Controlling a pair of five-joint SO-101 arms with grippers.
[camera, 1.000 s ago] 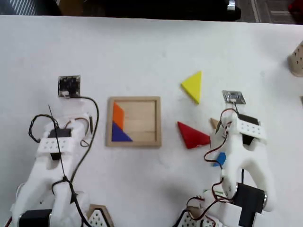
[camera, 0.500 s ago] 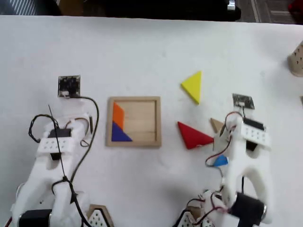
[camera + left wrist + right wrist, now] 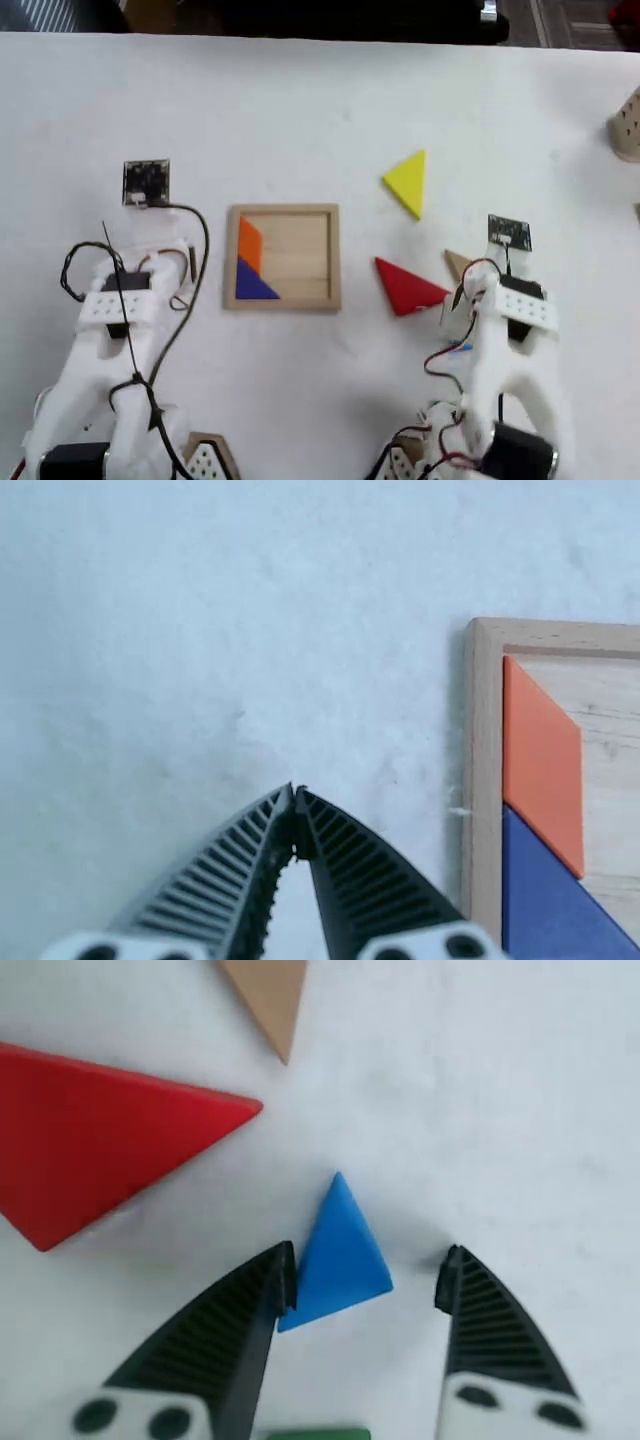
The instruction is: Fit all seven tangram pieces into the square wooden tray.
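Non-task stuff, mostly off the table point(image 3: 300, 110):
- table: white, slightly mottled top, takes up nearly the whole high view
- tan perforated block point(image 3: 627, 126): on the table at its right edge, towards the far side, partly cut off. Rows of small holes on the face. Can't tell what it is.
- dark strip point(image 3: 330, 18): runs along just beyond the table's far edge
- small shiny metal bit point(image 3: 488, 11): in that strip, right of the table's middle
- grey plank floor point(image 3: 565, 20): beyond the table's far right corner
- red object point(image 3: 626, 14): past the same corner, cropped, unidentifiable
- blue-white striped patch point(image 3: 35, 14): beyond the table's far left corner
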